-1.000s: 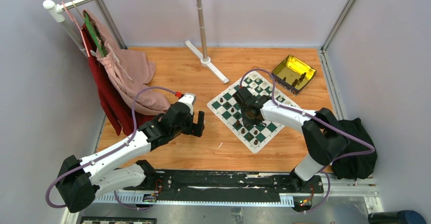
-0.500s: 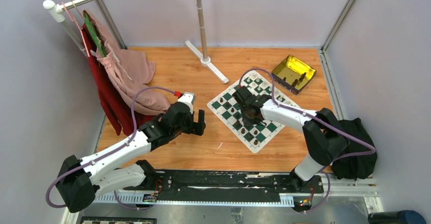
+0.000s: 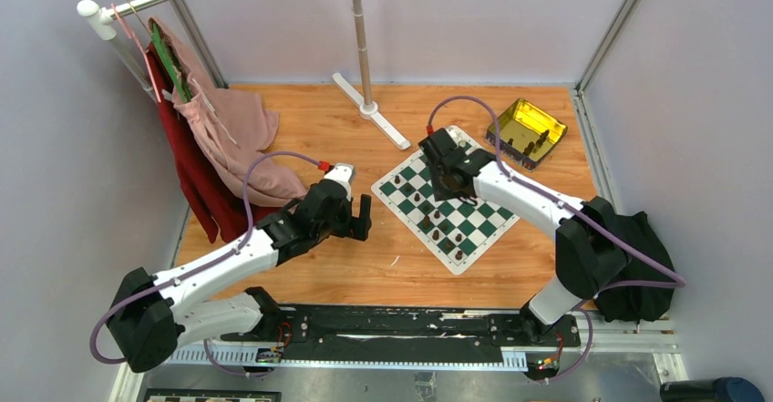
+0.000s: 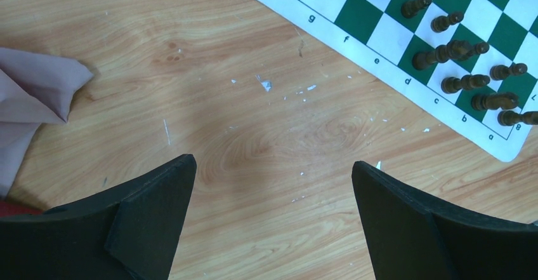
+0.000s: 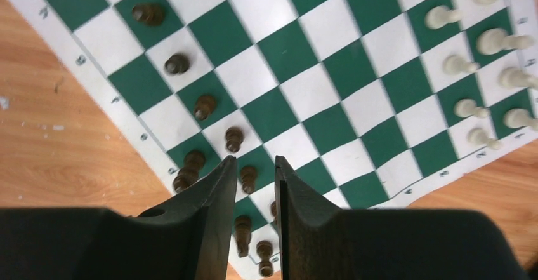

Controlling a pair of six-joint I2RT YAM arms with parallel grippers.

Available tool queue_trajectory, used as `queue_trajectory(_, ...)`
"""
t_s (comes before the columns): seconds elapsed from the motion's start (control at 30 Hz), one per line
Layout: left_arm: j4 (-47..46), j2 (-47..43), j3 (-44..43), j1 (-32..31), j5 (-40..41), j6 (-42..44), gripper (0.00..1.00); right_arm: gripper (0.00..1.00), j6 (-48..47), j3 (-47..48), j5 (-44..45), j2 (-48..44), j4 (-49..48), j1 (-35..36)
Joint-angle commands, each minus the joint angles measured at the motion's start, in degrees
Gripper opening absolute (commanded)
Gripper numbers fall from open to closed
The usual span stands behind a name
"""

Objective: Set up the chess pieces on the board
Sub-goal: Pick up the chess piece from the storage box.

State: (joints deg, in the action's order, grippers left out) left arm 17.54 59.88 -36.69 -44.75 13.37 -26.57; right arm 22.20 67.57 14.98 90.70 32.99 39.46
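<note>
The green and white board (image 3: 480,222) lies on the wooden table right of centre. Dark brown pieces (image 3: 438,235) stand along its near-left side. My right gripper (image 3: 447,181) hovers over the far part of the board. In the right wrist view its jaws (image 5: 254,159) stand a narrow gap apart and hold nothing, with dark pieces (image 5: 234,138) below them and cream pieces (image 5: 444,16) along the board's far-right side. My left gripper (image 3: 363,220) is wide open and empty above bare wood left of the board. Its wrist view (image 4: 273,162) shows the board's corner (image 4: 387,39) and dark pieces (image 4: 444,53).
A shiny gold tin (image 3: 526,130) with a few dark pieces in it stands beyond the board's far-right corner. Pink and red garments (image 3: 214,128) hang from a rack at the left. A pole's foot (image 3: 369,110) stands at the back. A black bag (image 3: 643,265) lies at the right edge.
My right gripper has risen and moved from the board's near-left part toward its far side, leaving the dark pieces standing. My left gripper has edged slightly right.
</note>
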Motion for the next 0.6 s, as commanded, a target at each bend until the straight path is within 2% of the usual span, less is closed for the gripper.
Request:
queue_trajectory(0.0, -1.98, 1.45, -2.91, 0.39, 1.65, 1.74, 1.00, 0.33, -2.79, 4.20, 3.37, -0.58, 1.60, -6.33)
queue_trajectory(0.3, -1.37, 5.52, -5.71, 4.17, -0.54, 3.65, 1.00, 0.43, -4.13, 14.61, 1.67, 7.71, -1.94, -25.67)
queue_trajectory(0.57, -0.54, 8.58, -7.00, 7.70, -2.32, 4.93, 1.00, 0.49, -3.32, 24.10, 0.41, 18.51, -2.78, -35.47)
